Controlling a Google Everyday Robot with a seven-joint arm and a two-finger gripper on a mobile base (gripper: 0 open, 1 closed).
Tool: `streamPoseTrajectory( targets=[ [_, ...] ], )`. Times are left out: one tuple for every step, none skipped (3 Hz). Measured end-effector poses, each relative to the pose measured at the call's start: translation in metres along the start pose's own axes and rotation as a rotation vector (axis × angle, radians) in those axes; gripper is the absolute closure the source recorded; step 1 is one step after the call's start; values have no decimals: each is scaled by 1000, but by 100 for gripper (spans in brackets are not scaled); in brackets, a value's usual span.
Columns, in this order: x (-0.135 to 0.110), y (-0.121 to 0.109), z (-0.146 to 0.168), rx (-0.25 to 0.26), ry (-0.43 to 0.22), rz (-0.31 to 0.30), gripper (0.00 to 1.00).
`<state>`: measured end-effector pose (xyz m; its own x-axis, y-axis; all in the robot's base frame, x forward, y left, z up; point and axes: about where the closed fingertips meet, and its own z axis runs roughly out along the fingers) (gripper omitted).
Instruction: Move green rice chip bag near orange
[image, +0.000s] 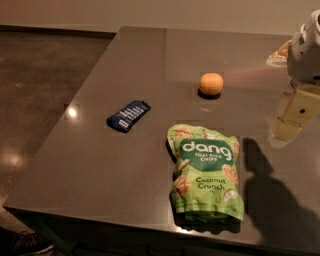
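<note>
On the near half of the grey table (100, 165), right of centre, the green rice chip bag (206, 172) is lying flat with its printed face up. Its long axis is running near-to-far, top seal toward the far side, bottom edge close to the near table edge. The orange (211, 83) is sitting beyond the bag's top edge, nearly in line with that axis, with bare table between them. A small dark-blue wrapped bar (128, 115) is lying to the left of both, well apart, and is not being touched.

The gripper (292, 117) is being held at the right edge of view, above the table, roughly level with the gap between orange and bag. Nothing is seen in it and no object is being contacted. It is spread fully open. A dark shadow (262, 172) is being cast on the table just right of the bag.

Key relation: the bag is lying left of and nearer than the gripper, so its right long side is being presented. Judged status: the grasp is not yet being attempted. The next move is being read as a reach down and left to the bag, then a short shift along its own axis toward the orange. The crinkly pouch is likely to be slipping or folding if pinched at one edge.
</note>
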<state>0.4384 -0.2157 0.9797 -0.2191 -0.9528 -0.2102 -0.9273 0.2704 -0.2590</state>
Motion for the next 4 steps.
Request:
streamPoseTrajectory(
  targets=[
    [-1, 0, -1, 2, -1, -2, 0],
    [-6, 9, 2, -22, -15, -47, 0],
    [-14, 25, 8, -57, -13, -139, 0],
    [-23, 38, 24, -86, -1, -251, 0]
  ],
)
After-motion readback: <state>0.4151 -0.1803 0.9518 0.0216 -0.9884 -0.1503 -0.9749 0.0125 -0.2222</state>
